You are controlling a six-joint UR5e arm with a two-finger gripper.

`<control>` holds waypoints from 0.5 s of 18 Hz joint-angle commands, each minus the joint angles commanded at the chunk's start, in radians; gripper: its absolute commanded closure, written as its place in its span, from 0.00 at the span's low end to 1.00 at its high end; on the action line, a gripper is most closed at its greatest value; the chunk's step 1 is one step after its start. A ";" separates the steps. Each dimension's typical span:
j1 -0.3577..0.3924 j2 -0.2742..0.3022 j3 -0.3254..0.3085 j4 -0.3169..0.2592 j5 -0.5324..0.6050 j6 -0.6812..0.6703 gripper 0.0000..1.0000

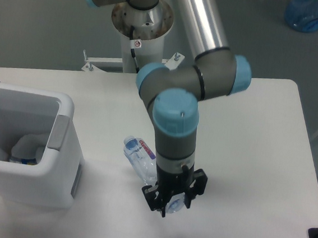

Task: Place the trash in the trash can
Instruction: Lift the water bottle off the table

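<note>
Clear plastic bottle (142, 161) pinched at its base by the gripper (172, 202), arm bent steeply down at the wrist, right of the trash can (59, 160), bottle tilted, cap toward the can.
</note>
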 joint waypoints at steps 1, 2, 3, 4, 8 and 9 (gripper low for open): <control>0.000 0.020 0.005 0.011 -0.002 0.006 0.42; -0.002 0.038 0.008 0.015 -0.003 0.018 0.42; -0.003 0.057 0.012 0.015 -0.003 0.028 0.42; -0.008 0.071 0.017 0.015 -0.005 0.029 0.42; -0.044 0.118 0.031 0.017 -0.005 0.029 0.42; -0.057 0.129 0.029 0.017 -0.005 0.029 0.42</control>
